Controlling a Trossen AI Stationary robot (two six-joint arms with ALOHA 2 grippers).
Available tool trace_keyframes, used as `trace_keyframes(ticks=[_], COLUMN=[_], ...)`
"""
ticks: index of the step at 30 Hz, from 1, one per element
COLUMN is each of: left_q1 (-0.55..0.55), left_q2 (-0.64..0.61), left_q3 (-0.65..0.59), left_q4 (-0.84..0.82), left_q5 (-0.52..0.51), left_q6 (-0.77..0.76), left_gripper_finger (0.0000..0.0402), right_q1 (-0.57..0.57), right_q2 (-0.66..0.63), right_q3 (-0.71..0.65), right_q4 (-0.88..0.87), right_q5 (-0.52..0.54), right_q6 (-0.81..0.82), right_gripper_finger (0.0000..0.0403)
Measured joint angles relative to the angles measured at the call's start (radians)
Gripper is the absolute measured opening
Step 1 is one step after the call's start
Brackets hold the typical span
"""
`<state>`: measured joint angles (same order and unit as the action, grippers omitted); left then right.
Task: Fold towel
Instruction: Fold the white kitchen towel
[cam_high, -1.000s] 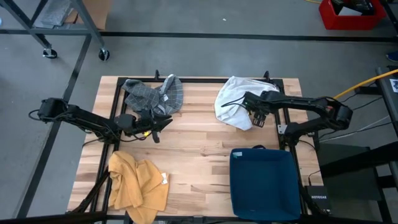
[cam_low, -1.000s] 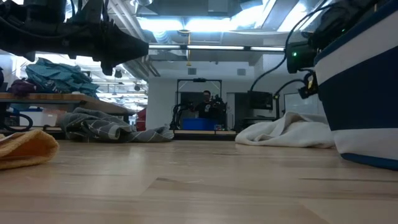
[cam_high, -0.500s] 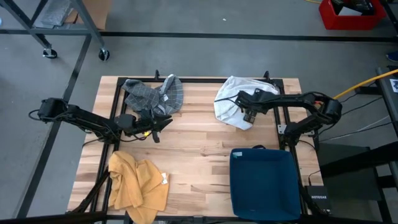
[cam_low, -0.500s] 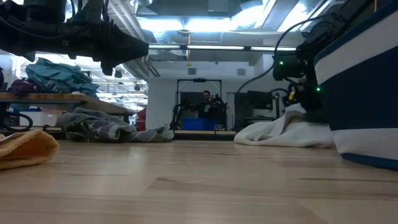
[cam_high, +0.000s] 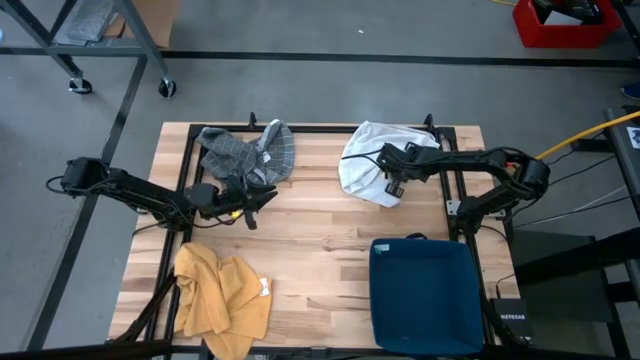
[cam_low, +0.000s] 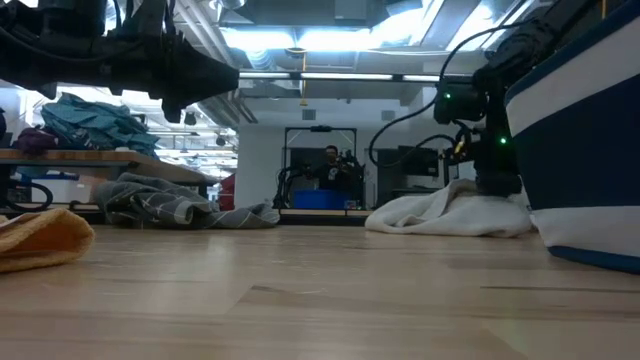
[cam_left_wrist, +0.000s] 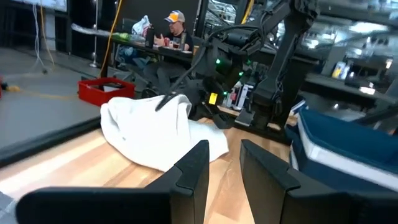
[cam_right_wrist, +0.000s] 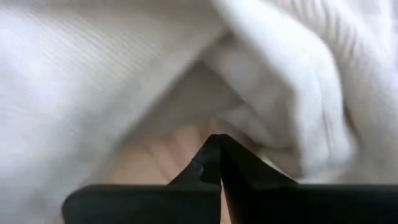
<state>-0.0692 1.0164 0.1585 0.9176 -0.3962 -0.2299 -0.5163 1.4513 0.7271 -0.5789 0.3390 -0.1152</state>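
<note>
A crumpled white towel (cam_high: 372, 160) lies at the table's far right, also seen in the low view (cam_low: 450, 212) and the left wrist view (cam_left_wrist: 155, 127). My right gripper (cam_high: 393, 186) slants down onto its near edge, shut, with cloth bunched around the tips (cam_right_wrist: 214, 142). My left gripper (cam_high: 262, 197) hangs level above the table's middle left, open, with nothing between its fingers (cam_left_wrist: 224, 155). My right gripper comes from above, slanting down from the table's right, and its shut fingertips (cam_right_wrist: 219, 155) sit at a fold on the towel's near edge (cam_right_wrist: 249, 134). The fingers themselves hide how much cloth lies between them. The towel rests on the table, slack.
A grey checked towel (cam_high: 245, 150) lies at the far left and a yellow towel (cam_high: 220, 295) at the near left. A blue bin (cam_high: 425, 295) stands at the near right, close below my right arm. Bare wood lies in the middle. A person (cam_low: 331, 165) sits beyond the table.
My right gripper has gone down and toward the table's left onto the white towel's near edge, tipped steeper, and shut there. The towel's left side has shifted a little toward the table's left.
</note>
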Motion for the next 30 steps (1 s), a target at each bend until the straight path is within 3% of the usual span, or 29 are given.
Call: trace_keyframes(ticks=[5, 12, 18, 25, 30], left_q1=[0.0, 0.0, 0.0, 0.0, 0.0], left_q2=[0.0, 0.0, 0.0, 0.0, 0.0], left_q3=[0.0, 0.0, 0.0, 0.0, 0.0], left_q4=[-0.022, -0.026, -0.025, -0.025, -0.025], left_q5=[0.0, 0.0, 0.0, 0.0, 0.0], left_q6=[-0.046, -0.045, -0.043, 0.001, 0.026], left_gripper_finger=[0.0082, 0.0082, 0.0082, 0.0082, 0.0082], right_q1=[0.0, 0.0, 0.0, 0.0, 0.0], right_q2=[0.0, 0.0, 0.0, 0.0, 0.0], right_q3=[0.065, 0.166, 0.232, 0.295, 0.3], right_q4=[0.001, -0.004, -0.136, -0.385, -0.442], right_q5=[-0.106, -0.094, -0.105, -0.027, 0.034], right_q6=[0.034, 0.032, 0.032, 0.034, 0.082], right_gripper_finger=[0.0003, 0.0008, 0.003, 0.0093, 0.0157])
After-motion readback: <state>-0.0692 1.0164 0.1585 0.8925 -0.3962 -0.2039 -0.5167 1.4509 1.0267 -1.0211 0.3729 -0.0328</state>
